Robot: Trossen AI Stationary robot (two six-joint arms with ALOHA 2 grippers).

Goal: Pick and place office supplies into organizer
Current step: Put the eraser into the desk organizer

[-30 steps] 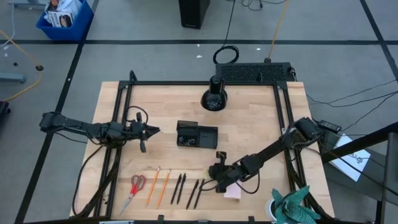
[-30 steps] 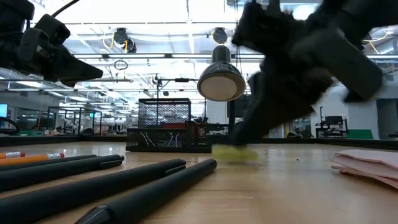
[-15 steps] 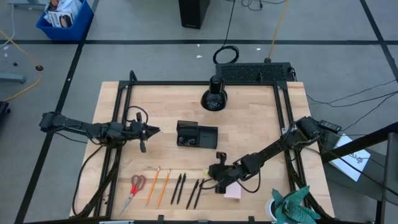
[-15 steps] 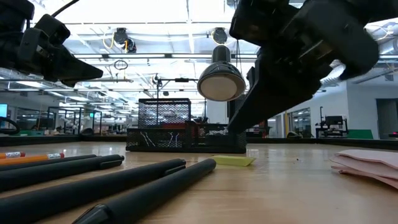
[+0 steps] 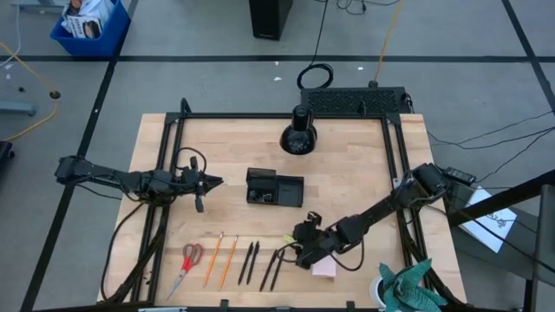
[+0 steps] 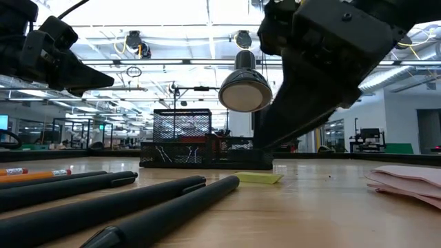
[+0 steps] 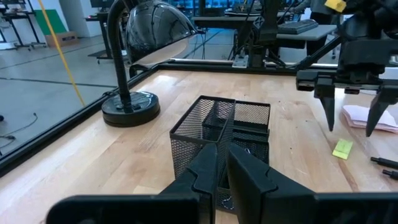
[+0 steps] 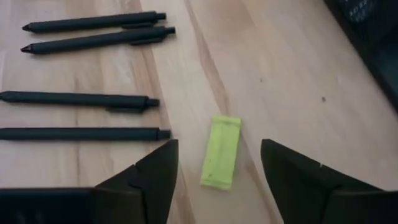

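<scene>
The black mesh organizer (image 5: 275, 188) stands mid-table. A small yellow-green bit (image 8: 222, 151) lies flat on the wood. My right gripper (image 8: 219, 146) hovers open just above it, one finger on either side, touching nothing. Several black pens (image 5: 260, 265) lie in a row at the near edge. Left of them are two orange pencils (image 5: 221, 259) and the red-handled scissors (image 5: 190, 260). The pink sticky-note pad (image 5: 325, 265) lies under my right arm. My left gripper (image 5: 212, 182) hangs shut and empty, left of the organizer (image 7: 221, 134).
A black desk lamp (image 5: 297, 135) stands on its round base at the far side of the table. Black frame rails run along the table's left and right sides. Bare wood lies between the organizer and the row of pens.
My right gripper has opened above the yellow-green bit. The bit stays flat on the table below the fingertips.
</scene>
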